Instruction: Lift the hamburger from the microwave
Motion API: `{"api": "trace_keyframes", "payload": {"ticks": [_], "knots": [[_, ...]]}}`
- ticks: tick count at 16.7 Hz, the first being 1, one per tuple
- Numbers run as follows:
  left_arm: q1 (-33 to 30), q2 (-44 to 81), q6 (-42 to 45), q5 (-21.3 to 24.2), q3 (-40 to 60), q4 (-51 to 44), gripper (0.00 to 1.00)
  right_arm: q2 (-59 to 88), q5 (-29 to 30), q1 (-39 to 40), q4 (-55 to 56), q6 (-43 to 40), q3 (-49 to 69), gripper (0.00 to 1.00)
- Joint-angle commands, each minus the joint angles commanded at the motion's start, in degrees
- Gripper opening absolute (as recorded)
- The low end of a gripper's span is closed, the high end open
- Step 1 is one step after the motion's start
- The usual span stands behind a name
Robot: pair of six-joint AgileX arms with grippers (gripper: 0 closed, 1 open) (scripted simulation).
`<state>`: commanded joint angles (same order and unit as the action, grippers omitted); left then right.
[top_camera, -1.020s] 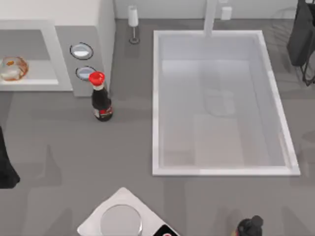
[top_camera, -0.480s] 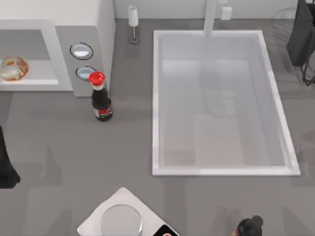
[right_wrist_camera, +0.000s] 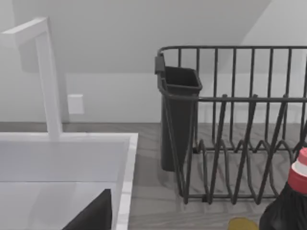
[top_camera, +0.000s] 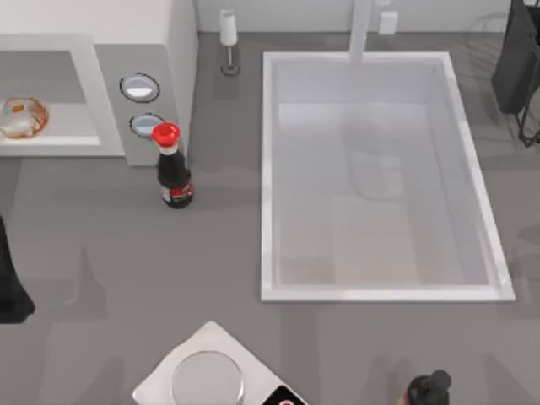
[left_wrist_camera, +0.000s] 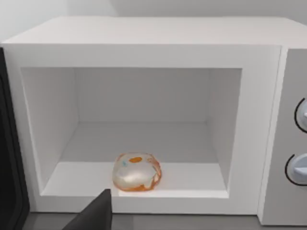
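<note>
Top view shows the microwave [top_camera: 143,59] at the far left of the grey tabletop [top_camera: 219,253], with its cavity open toward the front. The hamburger [top_camera: 21,116] lies on the cavity floor, near the front lip. Two round silver dials [top_camera: 140,87] sit on the grey side panel of the appliance. A dark bottle with a red cap [top_camera: 173,169] stands upright just in front of this panel, apart from the big white sink basin [top_camera: 380,177] that takes the middle and right of the tabletop. A white faucet [top_camera: 361,29] rises behind the basin.

At the left edge of the top view, a dark part of the left arm [top_camera: 10,278] is seen, well in front of the microwave. The left wrist view looks straight into the cavity: the hamburger [left_wrist_camera: 136,171] rests alone on the white floor, and one dark tip of the left jaws comes into the picture in front of it, not touching it (whether these jaws are wide or narrow I cannot tell).

The right arm [top_camera: 516,63] is out of the top view, with a dark wire dish rack [right_wrist_camera: 230,124] ahead of it. For its jaws too, I cannot tell the opening.
</note>
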<state>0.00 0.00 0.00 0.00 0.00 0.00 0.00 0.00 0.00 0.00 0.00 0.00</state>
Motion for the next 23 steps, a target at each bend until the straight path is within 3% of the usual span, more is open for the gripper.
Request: {"api": "trace_keyframes", "payload": {"ticks": [7, 11, 16, 23], "knots": [[0.0, 0.5, 0.0, 0.0, 0.2, 0.3, 1.00, 0.0, 0.0, 0.0, 0.0, 0.0, 0.0, 1.00], [0.5, 8.3, 0.2, 0.6, 3.2, 3.9, 1.00, 0.0, 0.0, 0.0, 0.0, 0.0, 0.0, 1.00], [1.6, 28.7, 0.8, 2.0, 11.0, 13.6, 1.00, 0.0, 0.0, 0.0, 0.0, 0.0, 0.0, 1.00], [3.9, 68.2, 1.9, 4.8, 26.1, 32.2, 1.00, 0.0, 0.0, 0.0, 0.0, 0.0, 0.0, 1.00]]}}
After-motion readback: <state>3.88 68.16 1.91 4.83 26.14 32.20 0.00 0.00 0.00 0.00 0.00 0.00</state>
